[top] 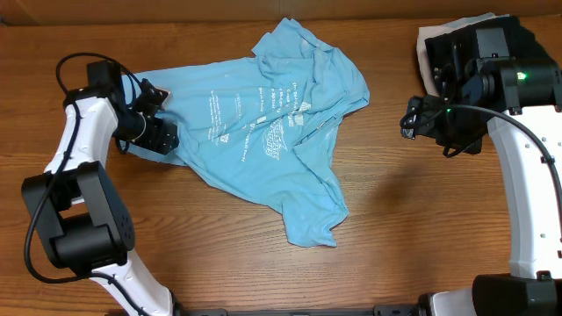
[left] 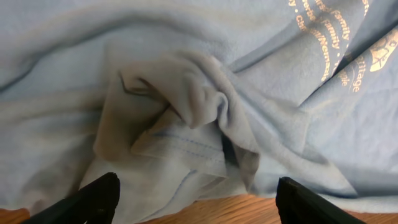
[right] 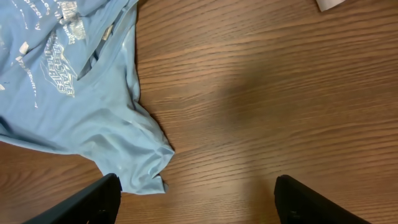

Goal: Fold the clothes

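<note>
Left gripper (top: pixel 160 114) stands with its fingers spread wide, grasping nothing, at the 9 o'clock edge of the T-shirt (top: pixel 272 132). In the left wrist view only the two dark fingertips (left: pixel 99 194) show at the bottom corners. A bunched fold of the cloth (left: pixel 186 112) sits ahead of them, and whether they touch it cannot be told. That view cuts off most of the shirt. The part of the hem under the gripper is hidden from overhead by the arm.

The shirt is light sky-blue and lies crumpled at the middle of the table (top: pixel 395 219). The hem end trails toward 9 o'clock, a sleeve rises toward 12 o'clock, and a narrow flap runs down to 5 o'clock. Folds overlap on its 3 o'clock side, so the outline there is hard to follow. White printed lines and a logo (top: pixel 277 136) face up near its centre, too small to read.

Right gripper (top: pixel 411 118) is released too. Its fingers are apart over bare wood at 3 o'clock, well clear of the shirt. Its wrist camera shows the shirt's lower flap (right: pixel 143 162) at 8 o'clock. At 1 o'clock, a pale cloth item (top: pixel 425 48) is mostly hidden behind the right arm, and its shape cannot be made out.
</note>
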